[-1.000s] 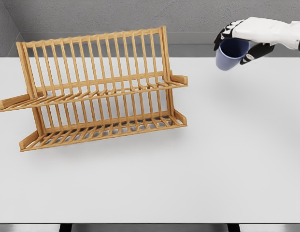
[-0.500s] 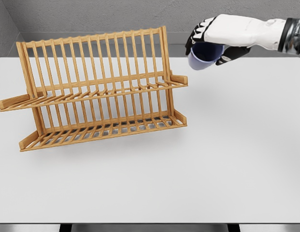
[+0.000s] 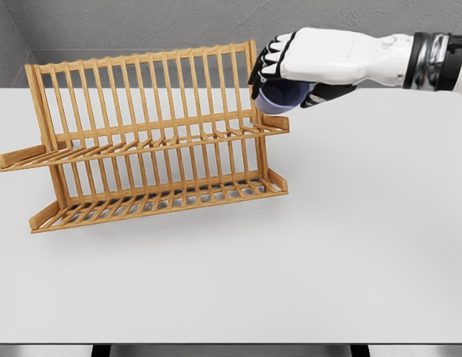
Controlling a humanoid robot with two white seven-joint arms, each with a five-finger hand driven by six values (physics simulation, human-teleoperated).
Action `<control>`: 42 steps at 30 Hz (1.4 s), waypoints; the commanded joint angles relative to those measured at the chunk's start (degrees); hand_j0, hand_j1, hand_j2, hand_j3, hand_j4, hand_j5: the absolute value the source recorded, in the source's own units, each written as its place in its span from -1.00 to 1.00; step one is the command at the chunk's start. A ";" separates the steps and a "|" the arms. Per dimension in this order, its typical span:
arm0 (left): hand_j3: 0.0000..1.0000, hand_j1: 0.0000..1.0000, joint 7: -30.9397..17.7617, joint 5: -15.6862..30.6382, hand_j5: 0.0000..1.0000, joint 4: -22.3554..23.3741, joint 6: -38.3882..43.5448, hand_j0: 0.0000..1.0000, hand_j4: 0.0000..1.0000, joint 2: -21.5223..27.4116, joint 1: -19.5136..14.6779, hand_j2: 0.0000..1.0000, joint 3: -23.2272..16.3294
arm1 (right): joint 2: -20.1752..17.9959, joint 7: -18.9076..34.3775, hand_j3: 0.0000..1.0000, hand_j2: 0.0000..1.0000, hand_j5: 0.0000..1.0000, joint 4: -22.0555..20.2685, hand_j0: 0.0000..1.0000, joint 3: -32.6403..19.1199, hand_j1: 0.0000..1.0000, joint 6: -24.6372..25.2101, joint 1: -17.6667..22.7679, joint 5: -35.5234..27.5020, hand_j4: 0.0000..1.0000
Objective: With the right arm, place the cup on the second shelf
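Note:
My right hand [image 3: 286,78] reaches in from the right edge, shut on a lavender-blue cup [image 3: 280,98]. The cup hangs tilted, just above the right end of the upper shelf [image 3: 164,143] of a wooden dish rack [image 3: 149,137]. Most of the cup is hidden under the white hand; only its lower part shows. The rack stands on the left half of the white table [image 3: 327,245], with a lower shelf [image 3: 160,201] near the tabletop and a tall slatted back. Both shelves hold nothing. No left arm shows.
The rack's right end post [image 3: 254,74] stands right beside the hand's fingers. A grey wall runs behind the table. The table's front edge lies near the bottom of the picture.
My right hand has carried the cup leftward and slightly down, from the table's far right corner to the rack's right end above the upper shelf.

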 commanded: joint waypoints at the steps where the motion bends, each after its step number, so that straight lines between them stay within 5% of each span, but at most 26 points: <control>1: 1.00 1.00 -0.02 0.04 1.00 0.00 0.00 1.00 1.00 0.00 0.00 1.00 0.00 | 0.53 -0.08 0.26 0.26 0.26 -1.02 0.26 0.08 0.26 0.16 0.00 -0.27 0.26; 19: 1.00 1.00 -0.02 0.04 1.00 0.00 0.00 1.00 1.00 0.00 0.00 1.00 0.00 | 0.70 -0.08 0.30 0.30 0.30 -1.72 0.30 2.10 0.30 0.78 0.26 0.08 0.30; 24: 1.00 1.00 -0.02 0.04 1.00 0.00 0.00 1.00 1.00 0.00 0.00 1.00 0.00 | 0.70 -0.08 1.00 1.00 1.00 -1.37 1.00 2.36 1.00 0.87 0.26 0.08 1.00; 29: 1.00 1.00 -0.02 0.04 1.00 0.00 0.00 1.00 1.00 0.00 0.00 1.00 0.00 | 0.35 -0.08 1.00 1.00 1.00 1.17 1.00 1.22 1.00 0.87 -0.09 0.08 1.00; 32: 1.00 1.00 -0.02 0.04 1.00 0.00 0.00 1.00 1.00 0.00 0.00 1.00 0.00 | -0.35 -0.08 1.00 1.00 1.00 7.41 1.00 -8.36 1.00 0.69 1.14 0.08 1.00; 36: 1.00 1.00 -0.02 0.04 1.00 0.00 0.00 1.00 1.00 0.00 0.00 1.00 0.00 | -1.67 -0.08 1.00 1.00 1.00 22.88 1.00 -12.32 1.00 -0.10 6.76 0.08 1.00; 37: 1.00 1.00 -0.02 0.04 1.00 0.00 0.00 1.00 1.00 0.00 0.00 1.00 0.00 | -2.28 -0.08 1.00 1.00 1.00 23.32 1.00 -14.07 1.00 -0.10 9.75 0.08 1.00; 39: 1.00 1.00 -0.02 0.04 1.00 0.00 0.00 1.00 1.00 0.00 0.00 1.00 0.00 | -1.67 -0.08 1.00 1.00 1.00 23.24 1.00 -26.54 1.00 -3.00 22.14 1.39 1.00; 42: 1.00 1.00 -0.02 0.04 1.00 0.00 0.00 1.00 1.00 0.00 0.00 1.00 0.00 | -0.53 -0.08 1.00 1.00 1.00 23.24 1.00 -29.72 1.00 -3.79 26.01 4.56 1.00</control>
